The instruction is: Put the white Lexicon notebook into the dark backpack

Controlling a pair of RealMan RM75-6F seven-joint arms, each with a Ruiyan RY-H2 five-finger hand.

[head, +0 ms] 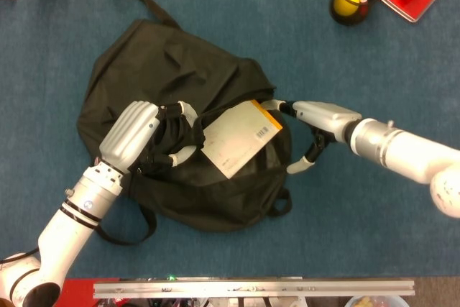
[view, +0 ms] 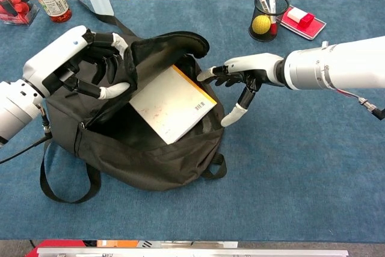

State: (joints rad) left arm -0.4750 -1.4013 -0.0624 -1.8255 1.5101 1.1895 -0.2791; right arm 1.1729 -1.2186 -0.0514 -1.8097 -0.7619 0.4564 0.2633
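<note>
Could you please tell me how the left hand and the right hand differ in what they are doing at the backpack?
The left hand grips the backpack flap, holding the mouth open; the right hand holds nothing. The left hand's fingers curl around fabric; the right hand's are spread beside the notebook. Both sit at the opening.

Left hand [view: 84, 64] grips the raised flap of the dark backpack [view: 138, 148], holding the mouth open. White notebook [view: 171, 105] lies tilted in the opening just beside that hand, lower part inside, yellow-edged corner (barcode showing) pointing toward the right hand [view: 243, 76]. Right hand hovers just beside that corner, fingers spread, holding nothing; contact with the notebook can't be told. Beyond the right hand, a pen cup [view: 264, 19] stands on the blue desk [view: 301, 179].
</note>
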